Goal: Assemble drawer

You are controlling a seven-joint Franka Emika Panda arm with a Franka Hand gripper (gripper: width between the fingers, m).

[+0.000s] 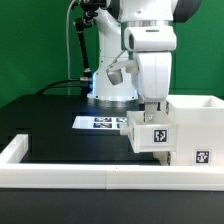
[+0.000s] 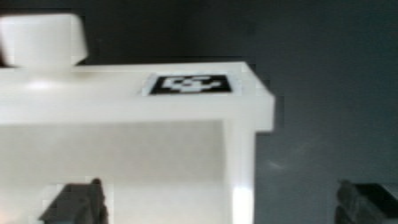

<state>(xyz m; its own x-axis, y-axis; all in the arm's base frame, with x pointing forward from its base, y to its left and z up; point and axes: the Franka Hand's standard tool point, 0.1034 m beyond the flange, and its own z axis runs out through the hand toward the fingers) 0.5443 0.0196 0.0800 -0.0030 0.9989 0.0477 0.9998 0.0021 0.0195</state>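
Note:
The white drawer housing (image 1: 195, 118) stands at the exterior view's right, with a tag low on its front. A small white tray (image 1: 155, 133) with a tag on its face sits against the housing's left side; whether it is inside I cannot tell. My gripper (image 1: 150, 106) hangs straight above this tray. In the wrist view the tray (image 2: 125, 150) fills the left part of the picture, with its round knob (image 2: 39, 40) and a tag (image 2: 192, 85). My gripper (image 2: 224, 205) is open, its fingers (image 2: 75, 205) wide apart on either side of the tray's side wall, holding nothing. A second tray is not in view.
The low white border wall (image 1: 90, 178) runs along the front and up the exterior view's left. The marker board (image 1: 98, 122) lies flat on the black table behind the tray. The arm's base (image 1: 112, 95) stands behind that.

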